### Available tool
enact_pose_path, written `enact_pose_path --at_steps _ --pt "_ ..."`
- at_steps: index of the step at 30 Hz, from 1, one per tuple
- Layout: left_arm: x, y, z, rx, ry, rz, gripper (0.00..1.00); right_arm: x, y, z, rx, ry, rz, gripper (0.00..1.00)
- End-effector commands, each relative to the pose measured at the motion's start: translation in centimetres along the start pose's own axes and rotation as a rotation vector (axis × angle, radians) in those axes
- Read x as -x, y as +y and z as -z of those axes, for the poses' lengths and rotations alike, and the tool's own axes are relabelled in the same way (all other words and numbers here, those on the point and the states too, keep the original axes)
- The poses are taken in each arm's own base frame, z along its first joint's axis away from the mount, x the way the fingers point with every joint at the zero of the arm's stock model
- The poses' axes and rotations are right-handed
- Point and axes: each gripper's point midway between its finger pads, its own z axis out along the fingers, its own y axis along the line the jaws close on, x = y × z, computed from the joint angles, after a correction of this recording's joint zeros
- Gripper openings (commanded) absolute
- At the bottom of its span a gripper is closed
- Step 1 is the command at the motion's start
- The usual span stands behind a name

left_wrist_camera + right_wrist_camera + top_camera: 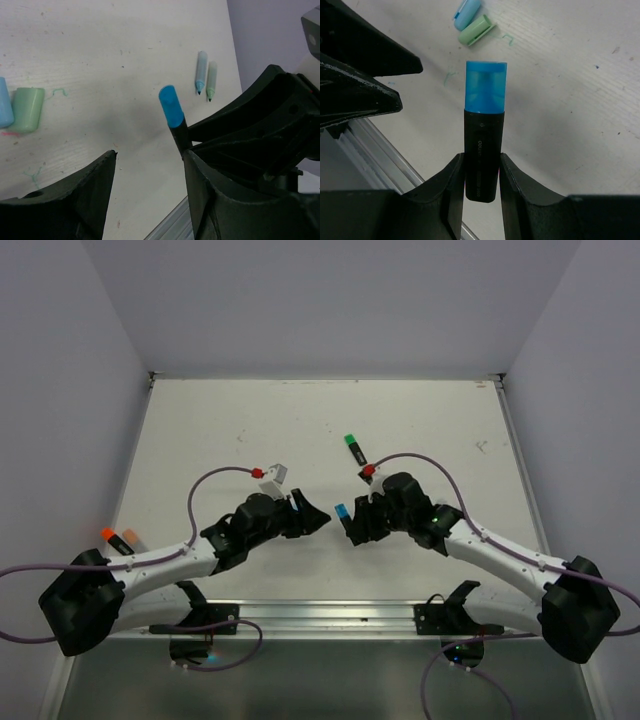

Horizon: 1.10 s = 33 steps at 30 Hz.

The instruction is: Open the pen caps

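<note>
Open worktop (125, 45) ahead of the left claw (149, 156); the right claw's (481, 162) marker (180, 136), blue cap (171, 106) leading, pokes in just right of centre.

We found the white table (420, 430) evenly and brightly lit from above, with no glare. Shadows were soft: a diffuse grey patch lay mid-frame in the left wrist view, behind the blue cap (171, 106). The left gripper (150, 154) at that frame's bottom looked blurred, too close to focus. The overhead view's lower edge was dimmer.
</note>
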Motion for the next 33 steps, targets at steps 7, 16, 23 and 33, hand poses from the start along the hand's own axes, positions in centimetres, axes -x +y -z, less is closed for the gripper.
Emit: enact_pose_path --at_steps 7,16,23,33 --pt "1.7 -4.1 -0.5 -0.124 -0.051 0.032 0.61 1.3 5.0 -0.5 0.109 -0.026 0.037 0.00" --pt "1.4 -3.6 -0.6 -0.113 -0.043 0.030 0.61 0.5 7.1 -1.1 0.134 -0.018 0.061 0.00" --pt "1.1 -3.4 -0.6 -0.115 -0.042 0.036 0.56 0.9 7.3 -1.1 0.130 -0.046 0.056 0.00" --pt "0.5 -3.6 -0.4 -0.144 -0.017 0.041 0.43 1.2 7.2 -1.2 0.113 -0.076 0.058 0.00"
